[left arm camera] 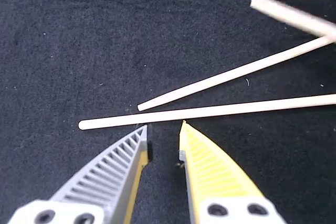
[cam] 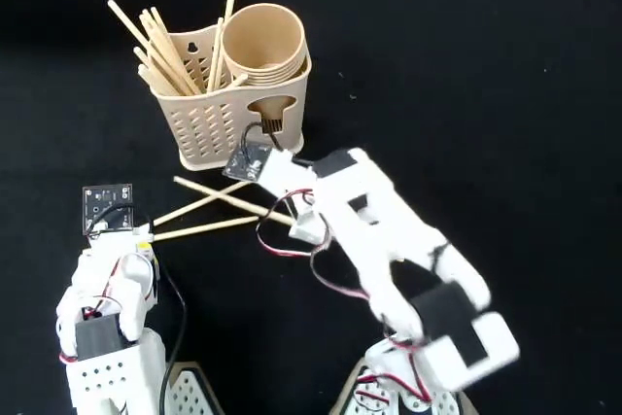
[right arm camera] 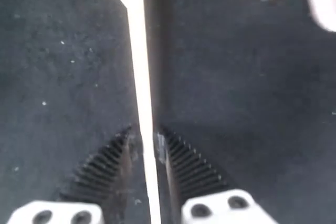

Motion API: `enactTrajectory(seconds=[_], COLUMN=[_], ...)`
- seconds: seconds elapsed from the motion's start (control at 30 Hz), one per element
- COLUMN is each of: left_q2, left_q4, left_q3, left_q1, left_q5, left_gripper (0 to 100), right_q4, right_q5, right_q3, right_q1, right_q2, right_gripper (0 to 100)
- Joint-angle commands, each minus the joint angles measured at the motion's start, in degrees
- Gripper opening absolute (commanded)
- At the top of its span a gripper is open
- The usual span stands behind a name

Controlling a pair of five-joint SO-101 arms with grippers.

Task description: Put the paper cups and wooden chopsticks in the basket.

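Step in hand: I read this as the chopstick stage, late in the job. The stacked paper cups point(cam: 267, 41) sit in the basket point(cam: 209, 133) beside a bundle of chopsticks point(cam: 160, 51), and three sticks are outside it, in front of it on the black table point(cam: 505, 123)
Right gripper: the right gripper point(right arm camera: 146, 141) has its fingers closed on one wooden chopstick point(right arm camera: 139, 72), pinched near its end; the shaft runs away from the jaws and crosses another stick farther out
Right arm pose: stretched low across the table from its base toward the basket's front, wrist just short of the basket wall
Left gripper: the left gripper point(left arm camera: 164, 127) is parted a little and holds nothing; its tips sit just behind the nearest loose chopstick point(left arm camera: 210, 111), with a second loose chopstick point(left arm camera: 231, 74) just beyond
Left arm pose: folded close to its base, gripper angled down at the sticks' near ends
Next move: I judge the right arm must lift its stick clear of the one it crosses, tip it upright and let go over the basket's chopstick side; pinched at one end, the stick may swing or slip
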Motion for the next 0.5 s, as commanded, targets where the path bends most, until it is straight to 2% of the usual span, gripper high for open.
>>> enactTrajectory(seconds=[0.0, 0.23, 0.33, 0.47], left_q2=[-0.9, -0.9, -0.9, -0.9], left_q4=[-0.1, -0.1, -0.1, -0.1], left_q3=[0.5, 0.5, 0.5, 0.5], left_q1=[0.9, 0.9, 0.9, 0.9], left_q5=[-0.4, -0.4, -0.4, -0.4], left_gripper=[11, 11, 11, 11], right_q4=[3.3, 9.3, 12.7, 15.0], right_q5=[0.8, 0.8, -0.1, -6.6], right_q3=[-0.9, -1.3, -1.4, -5.7], right_q1=[-1.1, -2.5, -7.6, -15.3], right_q2=[-8.0, -18.6, -24.7, -32.4], right_gripper=[1.2, 1.2, 1.2, 1.2])
